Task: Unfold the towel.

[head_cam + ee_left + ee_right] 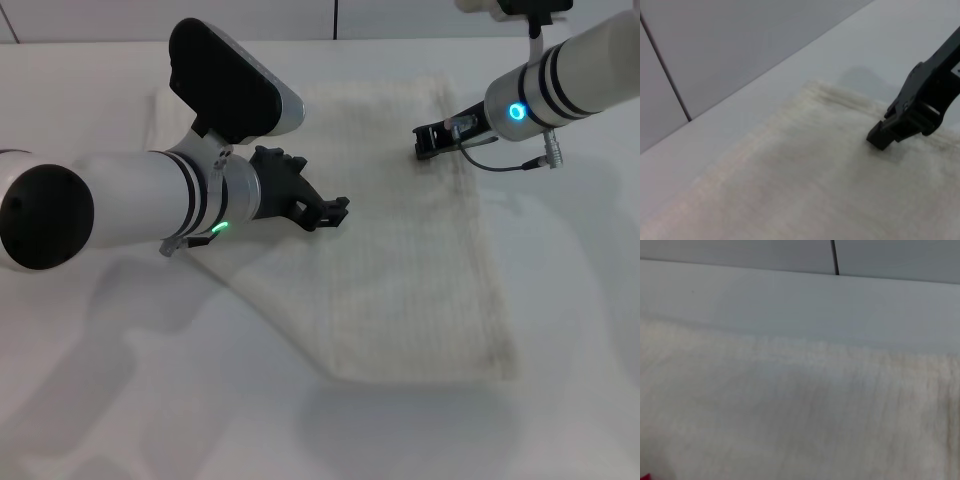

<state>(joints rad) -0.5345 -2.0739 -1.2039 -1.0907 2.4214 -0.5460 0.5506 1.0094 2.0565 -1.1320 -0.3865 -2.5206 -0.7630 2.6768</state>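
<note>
The off-white towel [400, 260] lies spread on the white table, one edge running back under my left arm. My left gripper [335, 212] hovers over the towel's middle left. My right gripper [425, 148] is low at the towel's far right part, its tip touching the cloth. The left wrist view shows that tip [883, 138] resting on the towel [790, 190]. The right wrist view shows the towel [800, 415] below the table and wall, and a bit of the pink-red tag [643, 476] shows at the picture's corner.
The white table [580, 330] extends around the towel on the right and at the front. A grey panelled wall [740, 40] stands just behind the table's far edge.
</note>
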